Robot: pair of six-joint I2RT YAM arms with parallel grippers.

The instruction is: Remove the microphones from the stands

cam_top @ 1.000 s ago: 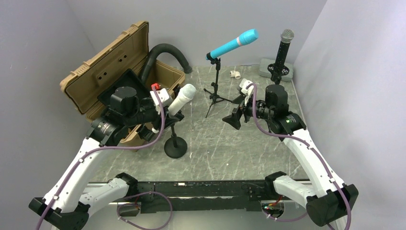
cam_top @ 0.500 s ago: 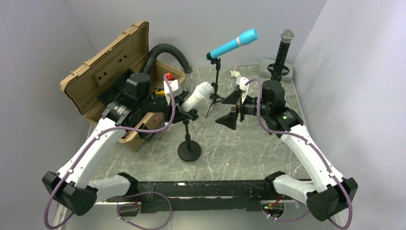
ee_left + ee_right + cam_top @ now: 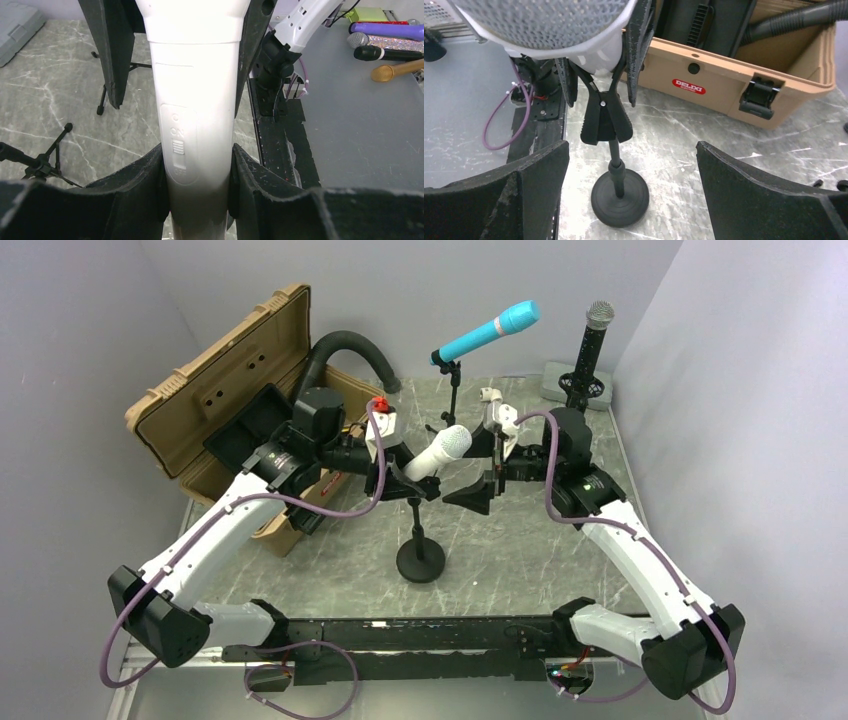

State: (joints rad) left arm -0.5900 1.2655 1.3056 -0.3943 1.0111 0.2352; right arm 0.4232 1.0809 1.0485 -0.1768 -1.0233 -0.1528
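Presently the left pincer (image 3: 405,472) clamps the body of the white mic (image 3: 441,451), which lies tilted in the clip (image 3: 605,120) of the stand (image 3: 421,560) at mid-worktop (image 3: 520,550). The right pincer (image 3: 478,468) gapes wide beside the mic's mesh head, holding nothing.

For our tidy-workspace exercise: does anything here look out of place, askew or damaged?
The black hose arches out of the open tan case over its rim, so the lid could not close. Nothing looks spilled or broken.
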